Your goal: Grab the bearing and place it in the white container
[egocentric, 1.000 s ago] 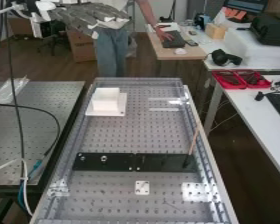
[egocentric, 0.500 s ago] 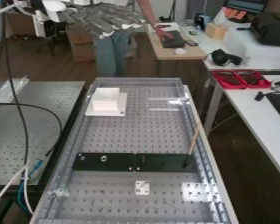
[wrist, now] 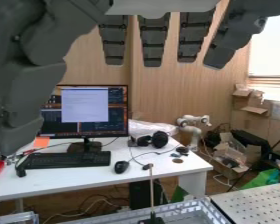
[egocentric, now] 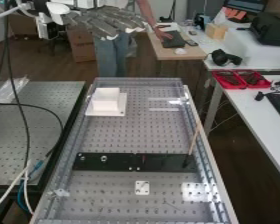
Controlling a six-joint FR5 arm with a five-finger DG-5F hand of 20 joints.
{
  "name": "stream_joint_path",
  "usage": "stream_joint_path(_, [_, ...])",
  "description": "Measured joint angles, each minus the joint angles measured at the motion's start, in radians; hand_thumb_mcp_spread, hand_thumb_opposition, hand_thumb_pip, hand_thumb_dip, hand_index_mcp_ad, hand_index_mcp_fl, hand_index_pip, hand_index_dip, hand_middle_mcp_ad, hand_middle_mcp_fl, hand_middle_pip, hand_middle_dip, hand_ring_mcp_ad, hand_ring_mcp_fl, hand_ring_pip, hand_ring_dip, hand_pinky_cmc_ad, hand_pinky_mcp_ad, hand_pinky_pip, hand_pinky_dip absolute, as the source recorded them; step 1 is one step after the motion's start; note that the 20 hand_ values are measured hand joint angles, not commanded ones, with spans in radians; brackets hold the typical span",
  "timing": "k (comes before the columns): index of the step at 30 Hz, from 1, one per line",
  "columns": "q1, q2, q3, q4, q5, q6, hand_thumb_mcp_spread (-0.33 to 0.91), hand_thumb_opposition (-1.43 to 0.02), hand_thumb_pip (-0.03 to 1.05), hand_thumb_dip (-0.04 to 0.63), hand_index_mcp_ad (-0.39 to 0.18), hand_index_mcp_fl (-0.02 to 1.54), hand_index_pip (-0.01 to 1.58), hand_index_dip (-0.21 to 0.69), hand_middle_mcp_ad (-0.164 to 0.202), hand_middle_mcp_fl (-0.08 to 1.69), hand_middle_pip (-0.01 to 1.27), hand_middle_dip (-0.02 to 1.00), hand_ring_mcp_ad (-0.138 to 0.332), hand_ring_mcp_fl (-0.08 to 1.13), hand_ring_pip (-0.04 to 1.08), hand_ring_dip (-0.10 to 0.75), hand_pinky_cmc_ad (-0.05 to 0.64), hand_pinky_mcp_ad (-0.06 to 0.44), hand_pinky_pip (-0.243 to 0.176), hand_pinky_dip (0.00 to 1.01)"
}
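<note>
At the top of the high view, the hand (egocentric: 105,21) is held high, beyond the far end of the bench, with its fingers extended and nothing between them. Straight fingers of the hand (wrist: 153,40) also hang into the wrist view, the thumb apart from them. The white container (egocentric: 106,100) sits on a white plate near the bench's far left corner; its inside is hidden. On the flat black bar (egocentric: 164,162) stand two small metal rings, one of them the bearing.
A thin rod (egocentric: 194,140) rises from the bar's right end. A small white plate (egocentric: 142,188) lies nearer than the bar. Raised clear walls (egocentric: 137,81) edge the bench. Cables (egocentric: 21,125) hang at the left. In the wrist view, a desk (wrist: 111,175) carries a monitor.
The hand has shifted a little to the right in the high view and its fingers have turned somewhat. The cables at the left have swung. The rings and the white container have not moved.
</note>
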Motion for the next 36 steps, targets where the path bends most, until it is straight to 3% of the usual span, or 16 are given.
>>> stream_joint_path(19, [-0.018,-0.009,-0.010,-0.015,-0.048,0.024,0.23,-0.69,0.43,0.103,-0.126,0.06,0.13,0.126,0.075,0.02,0.13,0.16,0.155,0.01,0.09,0.007,0.307,0.202,-0.089,0.27])
stream_joint_path(36, [-0.050,0.007,-0.004,-0.019,-0.127,0.002,0.23,-0.69,0.43,0.101,-0.122,0.07,0.13,0.108,0.075,0.02,0.13,0.16,0.168,0.01,0.10,0.010,0.311,0.199,-0.089,0.27])
